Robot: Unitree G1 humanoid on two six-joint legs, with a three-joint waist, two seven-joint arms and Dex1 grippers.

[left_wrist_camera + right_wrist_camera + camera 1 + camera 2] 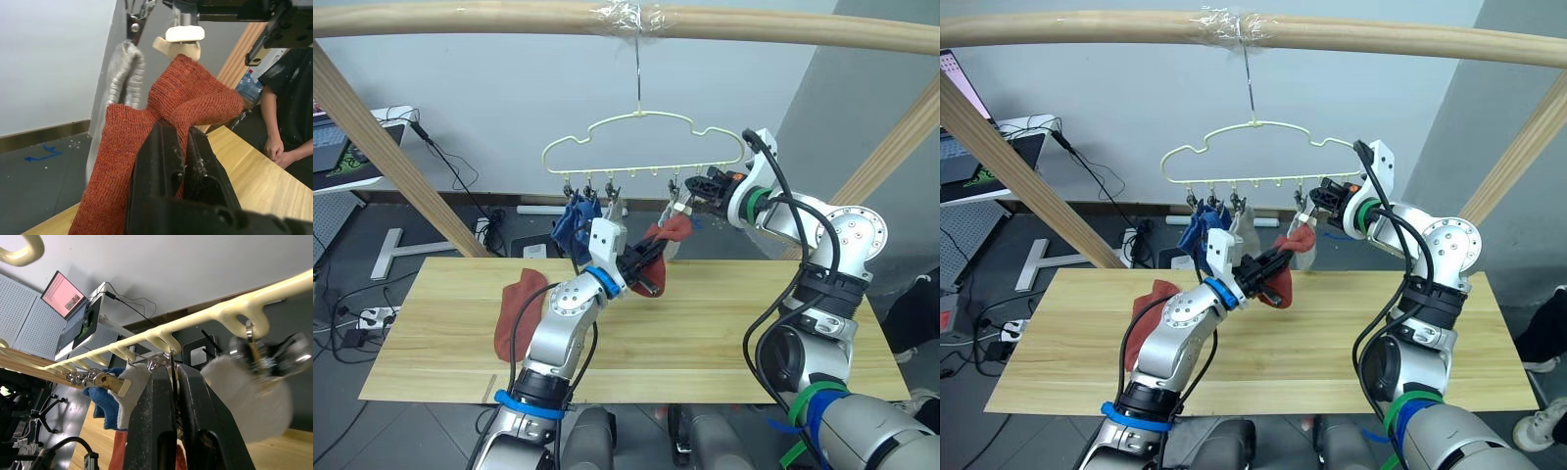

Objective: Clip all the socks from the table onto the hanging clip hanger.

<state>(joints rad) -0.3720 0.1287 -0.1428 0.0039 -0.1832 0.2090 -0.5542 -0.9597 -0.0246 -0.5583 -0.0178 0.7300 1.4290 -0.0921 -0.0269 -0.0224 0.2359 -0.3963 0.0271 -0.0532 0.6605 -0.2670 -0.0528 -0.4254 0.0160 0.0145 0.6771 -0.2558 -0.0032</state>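
On the left side of the table lies one red sock, flat on the wood. Above the table the hanger hangs by its hook from a wooden pole. On its left clips hang two blue socks, and next to them a grey sock. The left gripper is closed on a second red sock and holds it up under the hanger. To the right, the right gripper is pressed narrow around a clip, just above the top of this raised sock.
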